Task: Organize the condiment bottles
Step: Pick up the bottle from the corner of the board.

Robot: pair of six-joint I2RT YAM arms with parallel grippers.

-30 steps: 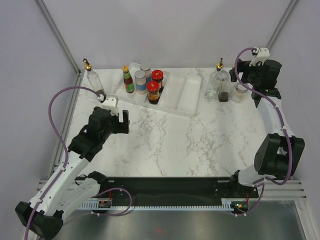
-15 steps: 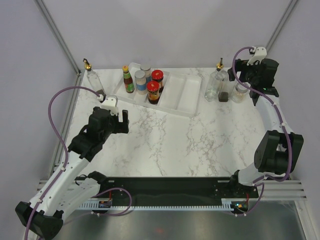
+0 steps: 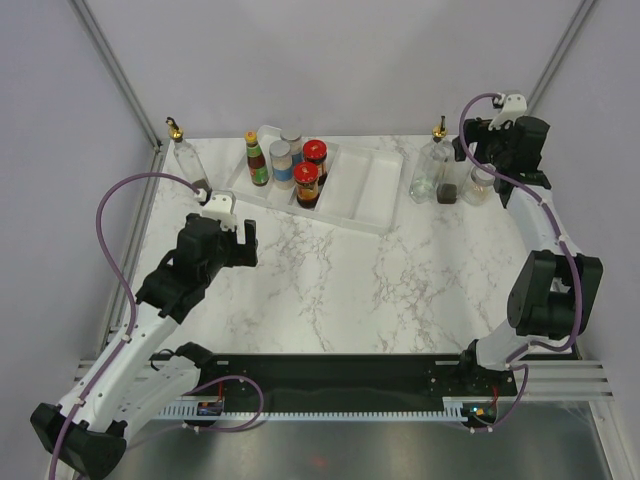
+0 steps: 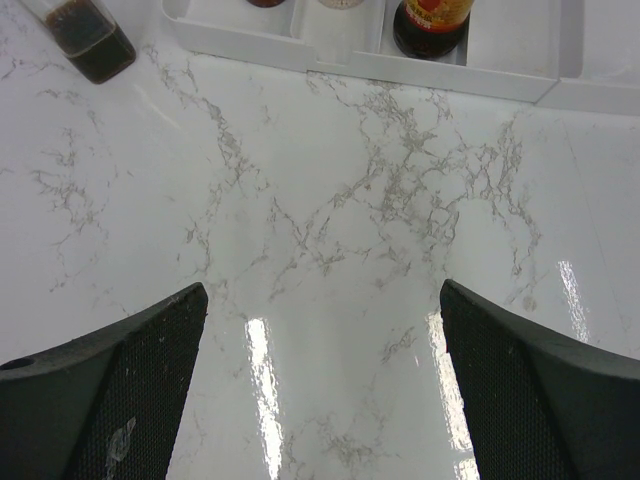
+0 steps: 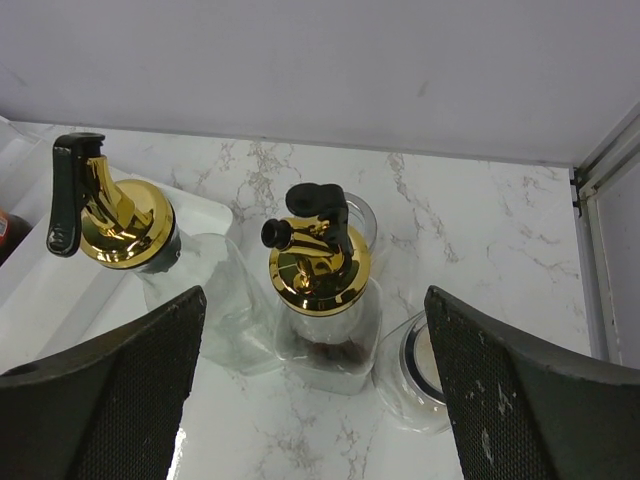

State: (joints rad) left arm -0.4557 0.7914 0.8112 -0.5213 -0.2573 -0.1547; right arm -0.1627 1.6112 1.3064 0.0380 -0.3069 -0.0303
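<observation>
A white tray (image 3: 372, 192) at the back holds an orange-capped sauce bottle (image 3: 257, 160), two silver-lidded spice jars (image 3: 281, 163) and two red-lidded dark jars (image 3: 307, 184). A tall gold-spouted cruet (image 3: 188, 160) stands alone at the back left. At the back right stand two more gold-spouted cruets (image 5: 115, 225) (image 5: 320, 265) and a clear jar (image 5: 425, 365). My right gripper (image 5: 312, 300) hovers open above the smaller cruet, its fingers on either side and apart from it. My left gripper (image 4: 322, 290) is open over bare marble in front of the tray.
A plain grey wall runs close behind the right cluster. Another clear jar (image 5: 362, 215) stands behind the smaller cruet. The tray's right compartments (image 3: 385, 180) hold nothing. The lone cruet's dark base (image 4: 90, 45) is left of my left gripper.
My right gripper has shifted slightly back and left over the right cluster of cruets. The left arm and all bottles have stayed put.
</observation>
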